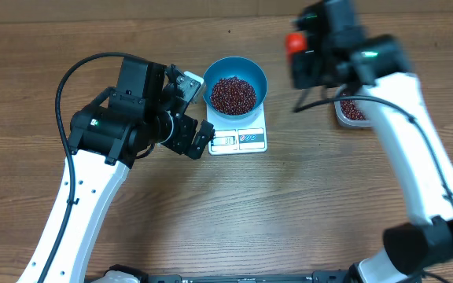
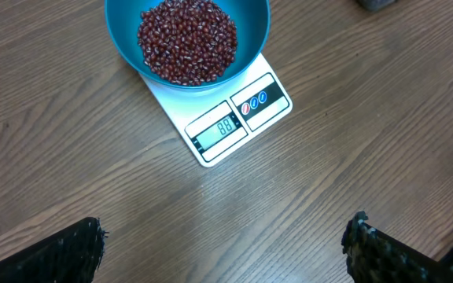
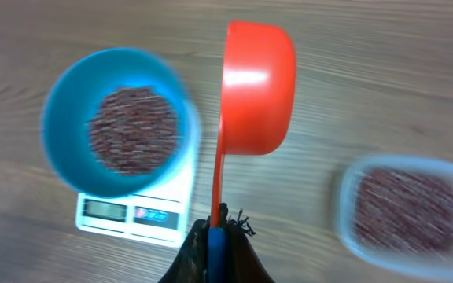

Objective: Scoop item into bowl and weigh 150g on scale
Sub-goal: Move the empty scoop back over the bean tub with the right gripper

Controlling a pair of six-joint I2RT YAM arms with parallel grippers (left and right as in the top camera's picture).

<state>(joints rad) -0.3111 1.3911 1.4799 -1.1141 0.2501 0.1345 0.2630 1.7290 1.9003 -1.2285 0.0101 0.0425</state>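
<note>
In the overhead view the left gripper [image 1: 197, 110] sits left of centre, released, fingers spread wide and empty, just beside the left edge of the scale [image 1: 238, 140]; the bowl [image 1: 258, 74] stands on the scale, covering its rear half, and holds a round heap of beans [image 1: 233, 94] filling its floor; the display, in the left wrist view, seems to read 88, so I judge more is needed. Further right, at upper right of the frame, the right gripper [image 3: 215, 236] is clenched on the handle of a red scoop [image 1: 294, 41]; the handle's long axis runs straight up the right wrist frame, cup at the far end. The cup shows only its smooth outer side, so whether it carries beans I cannot tell. The coming move turns on this: the scoop hangs over the bench between containers, bowl to its left, tub [image 3: 346, 196] to its lower right; the tub also holds beans. The right arm is nearer the tub.
</note>
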